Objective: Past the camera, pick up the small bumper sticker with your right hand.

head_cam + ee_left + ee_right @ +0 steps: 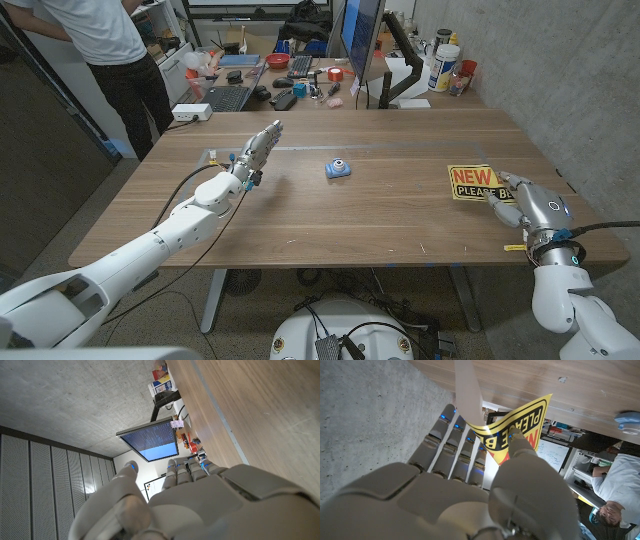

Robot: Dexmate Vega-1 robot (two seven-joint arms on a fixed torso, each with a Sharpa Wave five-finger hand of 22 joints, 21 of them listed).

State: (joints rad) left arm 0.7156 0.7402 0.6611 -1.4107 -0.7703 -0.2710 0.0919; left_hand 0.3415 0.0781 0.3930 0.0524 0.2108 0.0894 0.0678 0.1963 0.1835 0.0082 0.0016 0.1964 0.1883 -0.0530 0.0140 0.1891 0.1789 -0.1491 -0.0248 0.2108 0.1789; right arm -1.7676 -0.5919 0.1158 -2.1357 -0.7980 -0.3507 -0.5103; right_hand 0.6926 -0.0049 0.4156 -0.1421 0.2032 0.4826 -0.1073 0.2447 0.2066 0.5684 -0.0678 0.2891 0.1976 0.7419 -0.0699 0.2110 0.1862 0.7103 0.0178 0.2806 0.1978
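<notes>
Wood table (330, 215) is the landmark, everything else placed off it. Yellow bumper sticker (478, 182) is held near the table's right edge, well right of the small blue camera (338, 168) at the table's middle. Sticker looks thin, light and floppy: in the right wrist view (520, 427) it curls, held up off the table, so it bends easily and would likely slip from a loose grip. Best hold, my guess: pinch the near edge, not the flat face. Long axis runs about left-right along the table; print reads toward the robot. Right hand (528, 203) is at the sticker's right end, thumb on top and fingers (451, 435) under the edge, pinching it. Left hand (254, 155) hovers over the table's left half, well left of the camera, fingers straight and spread, holding nothing.
</notes>
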